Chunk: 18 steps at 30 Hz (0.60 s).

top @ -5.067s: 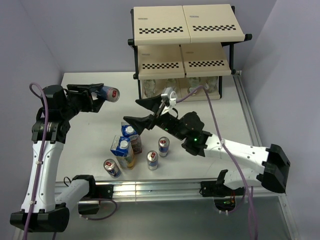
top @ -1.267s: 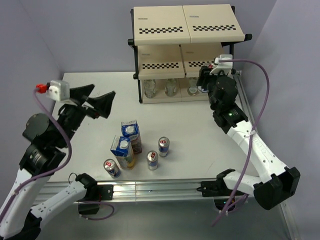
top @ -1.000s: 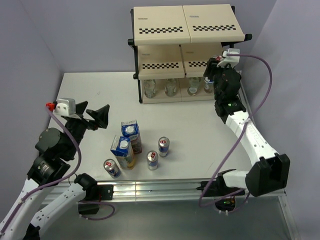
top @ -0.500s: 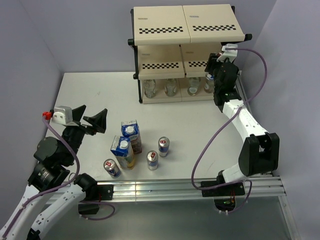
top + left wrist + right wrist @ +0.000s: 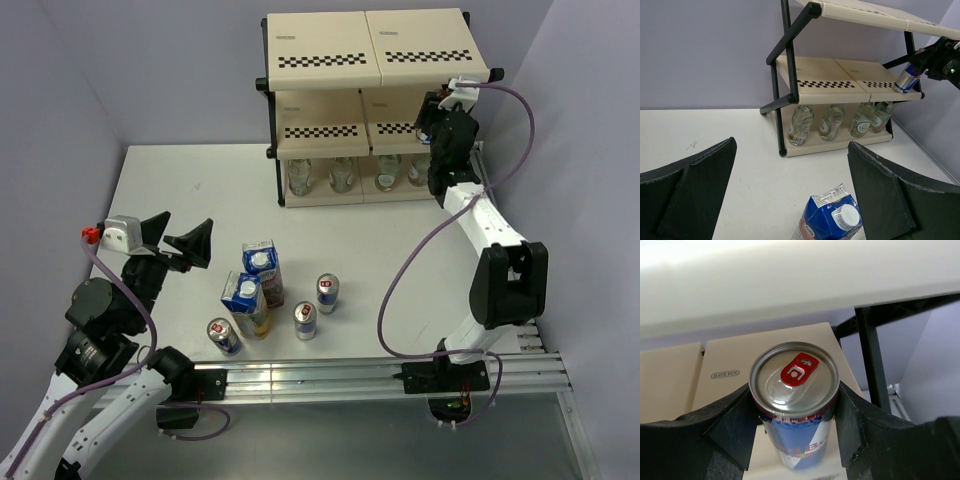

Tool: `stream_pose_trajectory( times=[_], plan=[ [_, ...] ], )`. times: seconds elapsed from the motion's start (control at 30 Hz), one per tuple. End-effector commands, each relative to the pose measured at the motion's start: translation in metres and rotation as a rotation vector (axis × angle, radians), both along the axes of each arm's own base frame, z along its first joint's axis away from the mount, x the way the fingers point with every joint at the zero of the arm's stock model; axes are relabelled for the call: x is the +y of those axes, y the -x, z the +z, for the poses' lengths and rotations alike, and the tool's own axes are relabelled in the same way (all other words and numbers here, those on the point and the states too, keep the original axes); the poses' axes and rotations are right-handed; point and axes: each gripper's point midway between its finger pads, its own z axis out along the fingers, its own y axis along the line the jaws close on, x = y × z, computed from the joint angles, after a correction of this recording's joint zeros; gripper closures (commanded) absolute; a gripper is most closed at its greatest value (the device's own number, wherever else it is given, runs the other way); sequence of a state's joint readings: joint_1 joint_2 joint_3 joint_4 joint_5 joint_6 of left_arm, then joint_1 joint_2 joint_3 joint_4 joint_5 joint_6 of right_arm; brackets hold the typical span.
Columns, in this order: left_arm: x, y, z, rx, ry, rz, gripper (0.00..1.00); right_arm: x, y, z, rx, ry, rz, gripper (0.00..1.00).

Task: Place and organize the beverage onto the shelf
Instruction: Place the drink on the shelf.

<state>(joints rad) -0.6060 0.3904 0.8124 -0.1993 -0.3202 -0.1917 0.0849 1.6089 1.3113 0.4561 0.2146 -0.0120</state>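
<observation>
At the far left the left gripper (image 5: 178, 238) hangs above the table (image 5: 170, 180) with its jaws spread wide and nothing between them; in its own wrist view only the two dark fingers show, cut off by the lower edge. Right of it, the two blue (image 5: 264, 268) and white cartons stand close together, their labels too small to read. Only one carton's blue top and white cap reach into the left wrist view. Three loose cans (image 5: 305, 320) stand around them on the table, upright and apart. Further right is the shelf (image 5: 320, 40), whose upper boards hide much of the four bottles (image 5: 801, 125) lined up on the bottom tier from the overhead camera. At the right end of the middle tier the right gripper (image 5: 792, 430) is clamped on the fourth can (image 5: 794, 375), one finger on each side. From above the arm covers this can almost entirely. The left wrist view shows it leaning over the board's right part, its base in view at the board's front edge, but contact with the board cannot be judged.
</observation>
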Motion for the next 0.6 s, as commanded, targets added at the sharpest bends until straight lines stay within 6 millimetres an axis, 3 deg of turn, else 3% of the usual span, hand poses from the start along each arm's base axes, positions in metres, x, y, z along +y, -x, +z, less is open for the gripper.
stream_pose_trajectory(
  times=[0.0, 0.3, 0.43, 0.57],
  plan=[
    [0.0, 0.002, 0.01, -0.042, 0.017, -0.003, 0.01, -0.005, -0.001, 0.052, -0.181, -0.019, -0.004, 1.0],
    [-0.001, 0.002, 0.009, -0.048, 0.015, -0.008, 0.01, -0.008, -0.01, 0.042, -0.228, -0.015, -0.022, 1.0],
    [-0.002, 0.002, 0.009, -0.049, 0.011, -0.014, 0.01, -0.014, -0.023, 0.026, -0.164, -0.027, -0.058, 1.0],
    [-0.004, -0.001, 0.007, -0.039, 0.005, -0.016, 0.01, -0.018, -0.023, 0.024, -0.157, -0.032, -0.084, 0.97]
  ],
)
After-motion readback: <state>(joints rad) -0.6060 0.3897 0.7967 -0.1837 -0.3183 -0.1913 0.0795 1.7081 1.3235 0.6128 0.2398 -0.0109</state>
